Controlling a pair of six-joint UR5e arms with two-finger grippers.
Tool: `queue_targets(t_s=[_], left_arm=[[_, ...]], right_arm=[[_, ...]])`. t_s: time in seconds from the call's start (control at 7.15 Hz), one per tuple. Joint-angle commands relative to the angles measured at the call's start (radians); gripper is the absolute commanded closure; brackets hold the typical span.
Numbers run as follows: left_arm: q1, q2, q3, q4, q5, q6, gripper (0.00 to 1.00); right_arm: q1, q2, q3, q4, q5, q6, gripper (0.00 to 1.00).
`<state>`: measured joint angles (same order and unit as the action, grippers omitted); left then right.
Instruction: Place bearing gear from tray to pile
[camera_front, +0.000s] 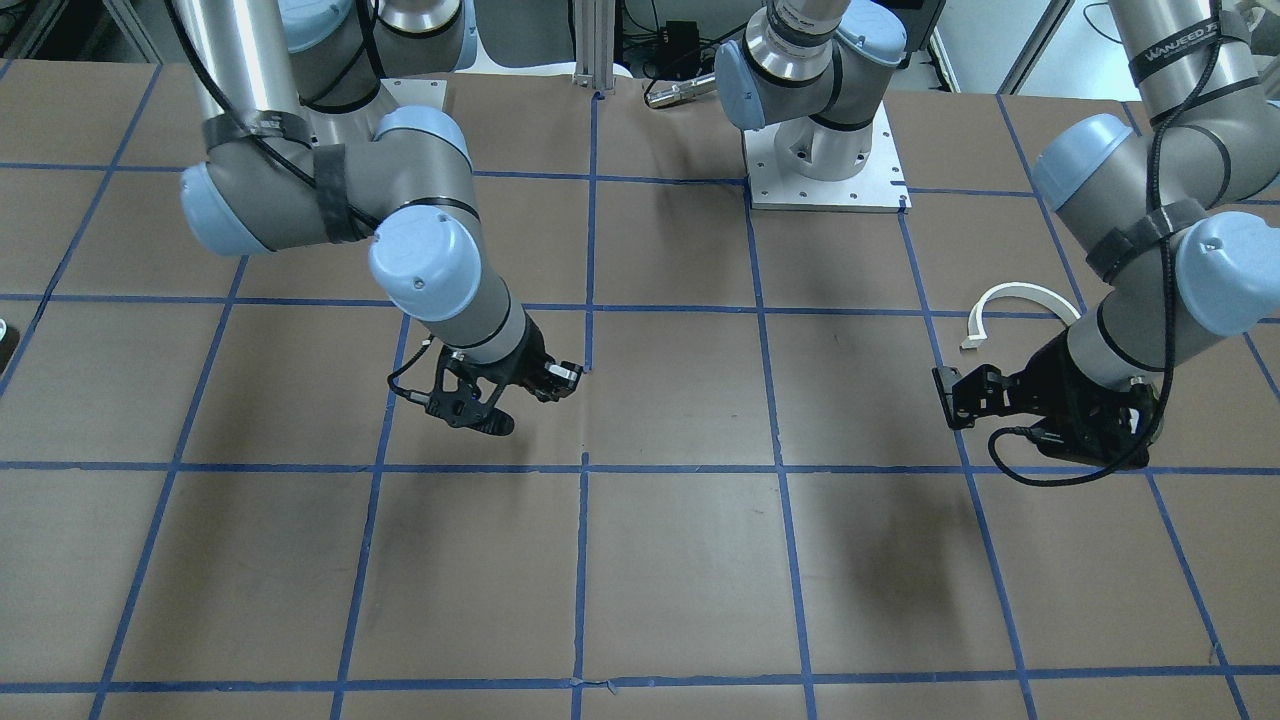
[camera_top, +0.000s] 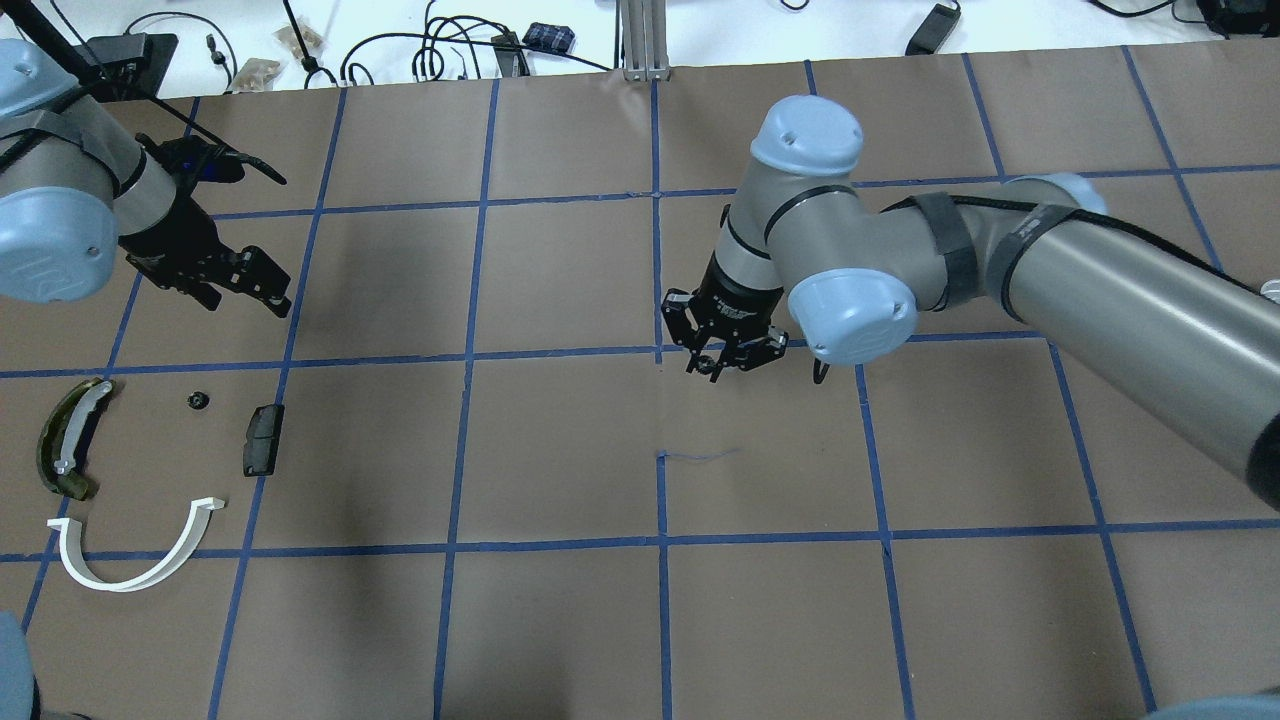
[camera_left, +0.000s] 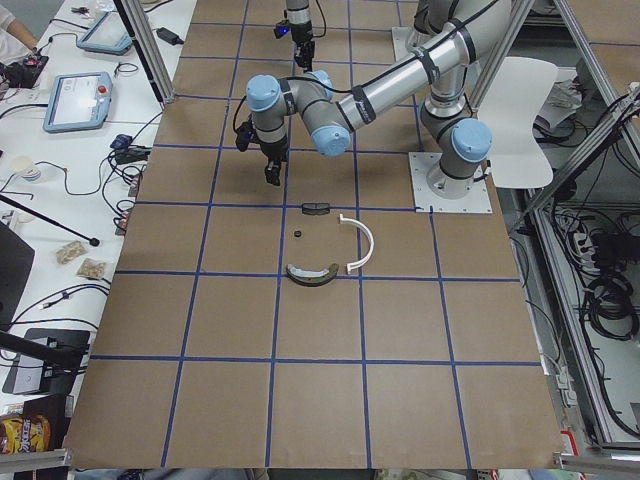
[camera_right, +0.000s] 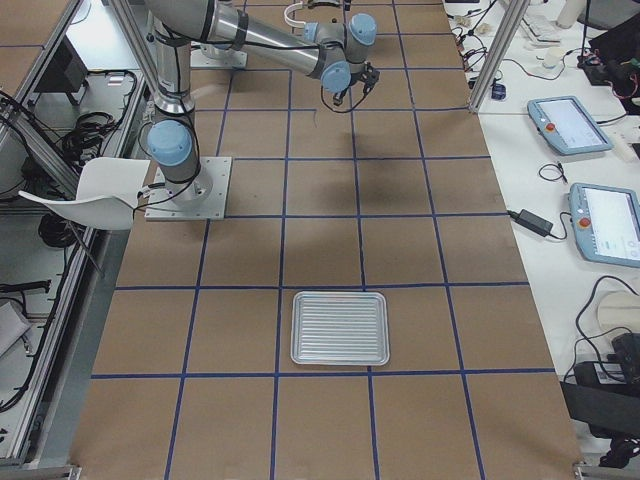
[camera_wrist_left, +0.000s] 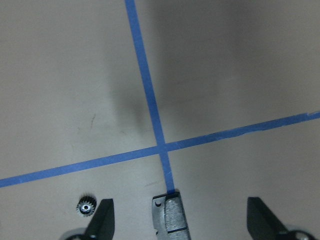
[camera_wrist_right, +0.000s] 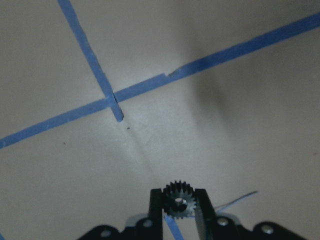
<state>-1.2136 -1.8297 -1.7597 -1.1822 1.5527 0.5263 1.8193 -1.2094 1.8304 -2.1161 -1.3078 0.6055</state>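
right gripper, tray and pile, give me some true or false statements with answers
1. The right gripper holds a gear. True.
2. The left gripper is shut on the half-ring. False: it is open and empty; the half-ring lies on the table.
3. A second gear lies on the table near the block. True.
4. The tray holds several gears. False: nothing shows on it.
5. The block touches the olive piece. False: they lie apart.

brown table (camera_top: 560, 620) crossed by a blue tape grid (camera_wrist_left: 148, 90). white half-ring (camera_top: 118, 586); olive-dark curved piece (camera_top: 48, 450) with white strip; dark grey block (camera_top: 263, 440); black bearing gear (camera_wrist_right: 178, 201), silver centre; ribbed silver tray (camera_right: 339, 328); grey arms (camera_top: 1100, 280), pale blue caps.
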Motion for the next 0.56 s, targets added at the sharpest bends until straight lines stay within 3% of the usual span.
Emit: queue_targets(t_s=[0.0, 0.28, 0.42], left_arm=[[-0.046, 0.003, -0.006, -0.002, -0.014, -0.084, 0.07], [-0.133, 0.001, -0.009, -0.002, -0.017, -0.159, 0.07], [-0.177, -0.005, -0.010, -0.004, -0.017, -0.292, 0.00]], right_arm=[[0.054, 0.071, 0.065, -0.187, 0.012, 0.078, 1.00], [0.075, 0.080, 0.061, -0.196, 0.030, 0.103, 1.00], [0.075, 0.080, 0.059, -0.205, 0.028, 0.093, 0.37]])
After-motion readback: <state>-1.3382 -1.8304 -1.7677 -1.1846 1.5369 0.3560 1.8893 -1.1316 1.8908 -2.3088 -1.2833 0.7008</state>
